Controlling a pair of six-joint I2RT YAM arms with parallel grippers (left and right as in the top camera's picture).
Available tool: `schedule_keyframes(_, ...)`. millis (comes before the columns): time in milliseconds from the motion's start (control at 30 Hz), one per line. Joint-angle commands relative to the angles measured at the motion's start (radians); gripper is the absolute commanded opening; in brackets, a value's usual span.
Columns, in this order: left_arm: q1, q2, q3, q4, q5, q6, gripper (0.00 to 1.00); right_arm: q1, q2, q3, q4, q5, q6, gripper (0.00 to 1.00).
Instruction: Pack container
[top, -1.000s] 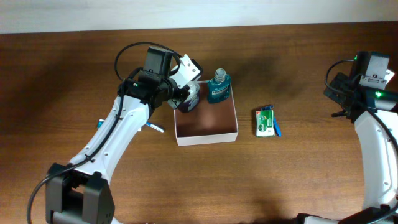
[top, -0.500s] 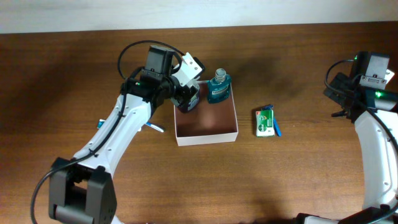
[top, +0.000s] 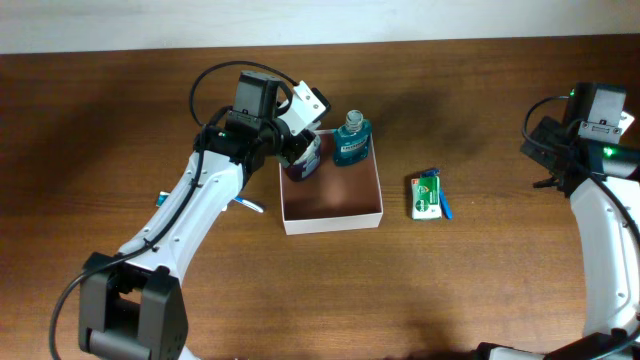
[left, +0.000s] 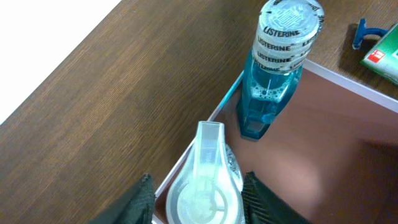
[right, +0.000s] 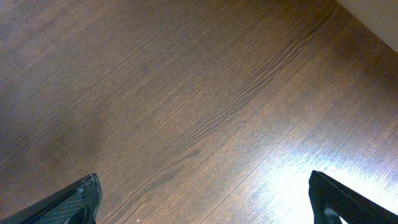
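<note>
The container (top: 335, 222) is a shallow white box with a reddish-brown inside, at the table's middle; its rim also shows in the left wrist view (left: 348, 78). A blue Listerine bottle (top: 350, 143) (left: 273, 74) stands upright in its back corner. My left gripper (top: 298, 152) (left: 199, 194) is closing around a dark purple bottle with a clear flip cap (top: 306, 160) (left: 205, 183), upright at the box's back-left corner, beside the Listerine. My right gripper (top: 548, 150) (right: 202, 193) is open and empty over bare wood at the far right.
A green pack (top: 427, 196) (left: 382, 55) with a blue-handled item (left: 367, 31) beside it lies on the table right of the box. A toothbrush (top: 246, 205) lies left of the box, partly under my left arm. The table's far edge meets a white wall.
My left gripper has shifted slightly to the right and back without carrying the purple bottle along. The right arm has not moved.
</note>
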Motion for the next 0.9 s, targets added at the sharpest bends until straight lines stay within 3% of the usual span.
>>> schedule_keyframes(0,-0.004,0.010,0.012,0.005,0.017,0.001,0.40,-0.004,-0.026,0.010,0.000,-0.002,0.008,0.99)
schedule_keyframes(500,-0.004,0.009,0.012,0.002,0.016,0.001,0.33,-0.004,-0.026,0.010,0.000,-0.002,0.008,0.98)
schedule_keyframes(533,-0.004,0.009,0.012,-0.004,0.018,0.001,0.45,-0.004,-0.026,0.010,0.000,-0.002,0.008,0.99)
schedule_keyframes(567,-0.004,0.009,0.012,-0.016,0.031,0.001,0.63,-0.004,-0.026,0.010,0.000,-0.002,0.008,0.98)
schedule_keyframes(600,-0.004,0.009,0.011,-0.029,0.036,0.001,0.68,-0.004,-0.026,0.010,0.000,-0.002,0.008,0.99)
schedule_keyframes(733,-0.004,0.010,0.011,-0.044,0.035,0.001,0.66,-0.004,-0.026,0.010,0.000,-0.002,0.008,0.99)
schedule_keyframes(867,-0.004,0.015,0.011,-0.058,0.035,0.001,0.57,-0.004,-0.026,0.010,0.000,-0.002,0.008,0.99)
